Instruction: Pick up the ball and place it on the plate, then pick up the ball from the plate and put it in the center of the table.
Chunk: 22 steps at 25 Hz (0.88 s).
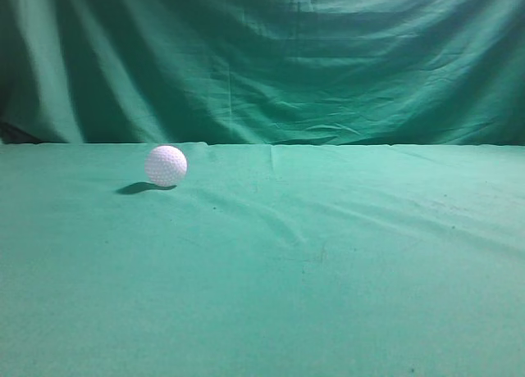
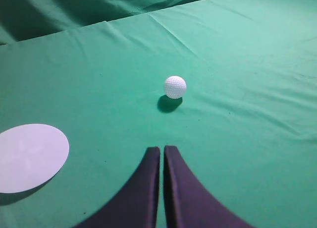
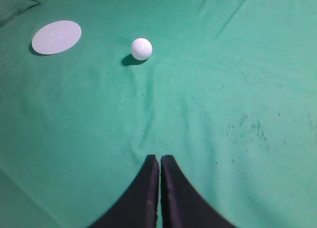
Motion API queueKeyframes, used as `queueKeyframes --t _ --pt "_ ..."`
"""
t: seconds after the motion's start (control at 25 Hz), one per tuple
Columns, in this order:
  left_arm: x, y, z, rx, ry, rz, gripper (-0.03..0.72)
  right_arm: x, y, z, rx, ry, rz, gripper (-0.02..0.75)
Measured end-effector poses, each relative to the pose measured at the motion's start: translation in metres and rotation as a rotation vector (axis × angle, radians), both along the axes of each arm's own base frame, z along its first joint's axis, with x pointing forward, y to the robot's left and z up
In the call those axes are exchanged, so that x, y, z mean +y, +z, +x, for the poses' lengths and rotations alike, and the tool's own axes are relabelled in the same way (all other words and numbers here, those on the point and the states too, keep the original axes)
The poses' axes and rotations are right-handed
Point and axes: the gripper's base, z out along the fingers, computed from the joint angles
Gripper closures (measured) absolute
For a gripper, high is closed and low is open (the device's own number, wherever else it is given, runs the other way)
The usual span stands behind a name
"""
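Ball (image 1: 166, 165), white and dimpled, sat loose on the table (image 1: 328, 262), toward the far left in the exterior view, casting a small shadow to its left. Nothing touched it. Plate (image 2: 28, 156), flat, pale and round, lay on the cloth well apart from the ball; in the right wrist view it showed beyond and left of the ball. Left gripper (image 2: 162, 151) hovered short of the ball, fingers pressed together with only a hairline gap, holding nothing. Right gripper (image 3: 159, 159) was likewise closed and empty, farther from the ball. Dark specks marked the cloth near it. Darker green backdrop (image 1: 271, 57) hung behind.
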Motion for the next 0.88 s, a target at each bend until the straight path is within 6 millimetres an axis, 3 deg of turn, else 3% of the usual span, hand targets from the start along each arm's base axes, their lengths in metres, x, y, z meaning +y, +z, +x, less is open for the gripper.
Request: queueKeyframes --t 0.48,0.68,0.88 --pt "0.0 0.0 0.0 0.0 0.0 -0.001 0.688 -0.006 0.002 0.001 -0.072 -0.012 -0.053 0.738" --pt "0.0 0.0 0.0 0.0 0.0 -0.001 0.688 -0.026 0.007 0.003 -0.155 -0.185 -0.041 0.738" --pt "0.0 0.0 0.0 0.0 0.0 -0.001 0.688 -0.045 -0.013 0.0 -0.271 -0.367 -0.004 0.738"
